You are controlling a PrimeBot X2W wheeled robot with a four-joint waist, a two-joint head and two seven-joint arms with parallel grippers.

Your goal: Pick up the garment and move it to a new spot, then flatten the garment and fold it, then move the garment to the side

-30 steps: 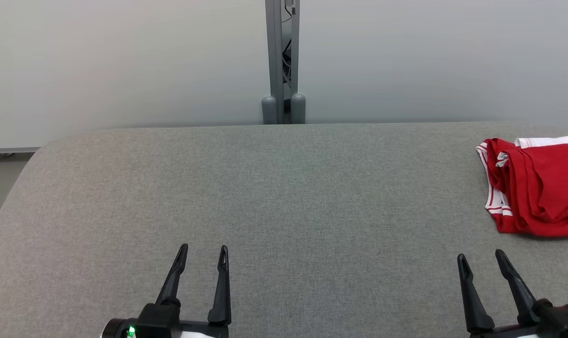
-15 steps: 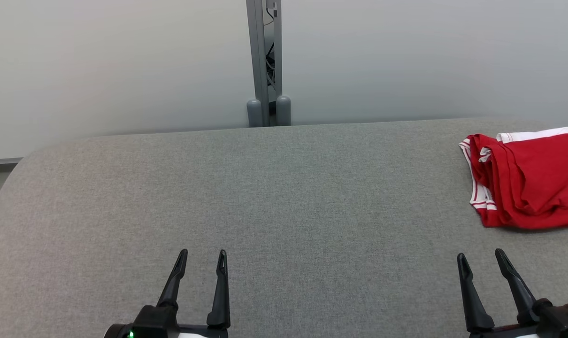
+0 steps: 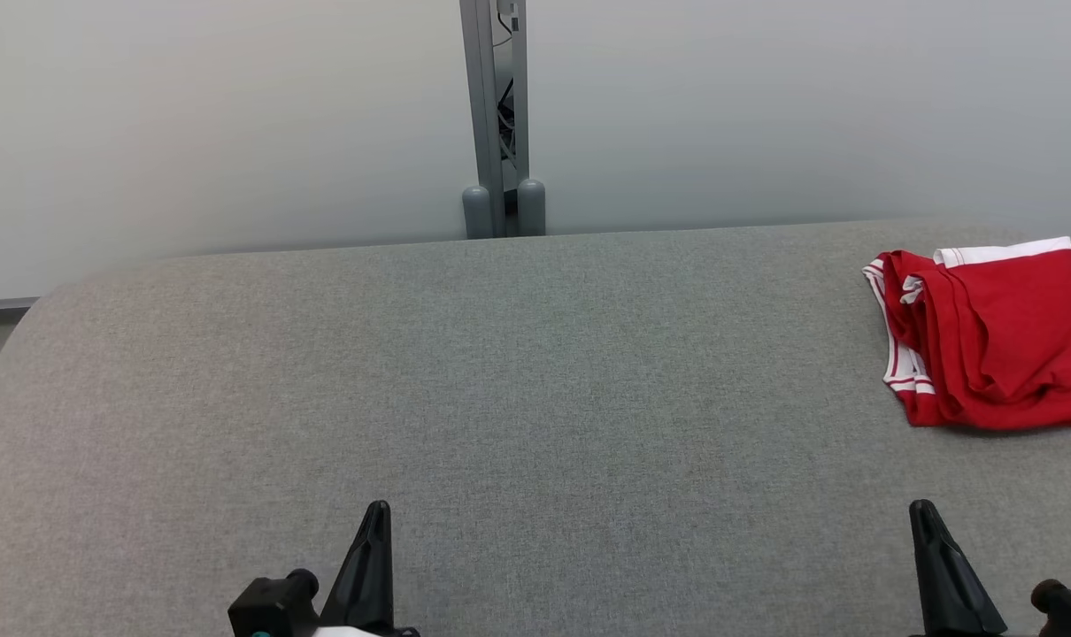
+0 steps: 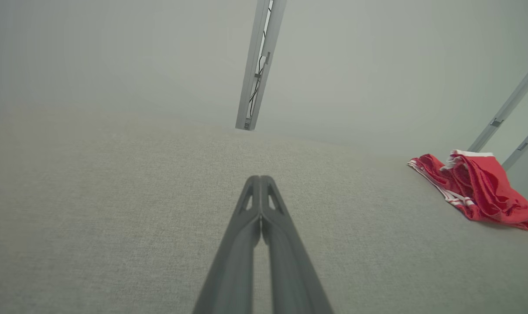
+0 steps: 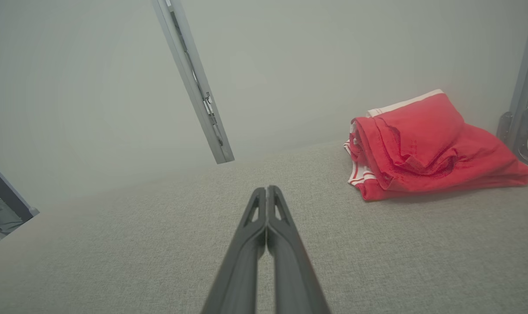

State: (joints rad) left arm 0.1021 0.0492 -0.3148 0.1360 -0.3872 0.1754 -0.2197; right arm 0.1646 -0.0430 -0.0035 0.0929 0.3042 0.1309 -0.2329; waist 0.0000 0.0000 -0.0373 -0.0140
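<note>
Both arms sit low on the robot's side. The left pincer (image 4: 260,179) and the right pincer (image 5: 267,188) each have their two long dark fingers pressed flat together with nothing between them, pointing out over the grey cloth-covered tabletop (image 3: 518,398). Looks like a rest pose to me, parked clear of the cloth. The red fabric garment with white striped trim (image 3: 996,345) is way over at the far right, well apart from both pincers but nearer the right one. It's bunched into a loose layered bundle, close to the right-hand edge as far as I can make out. Honestly that fits either a heap waiting to be fetched or a rough fold already set aside, can't call it. There's loads of bare room across the middle and left for spreading it out. The back edge runs up against a pale wall (image 3: 235,124) and a grey metal post (image 3: 496,115), so not much slack there.
</note>
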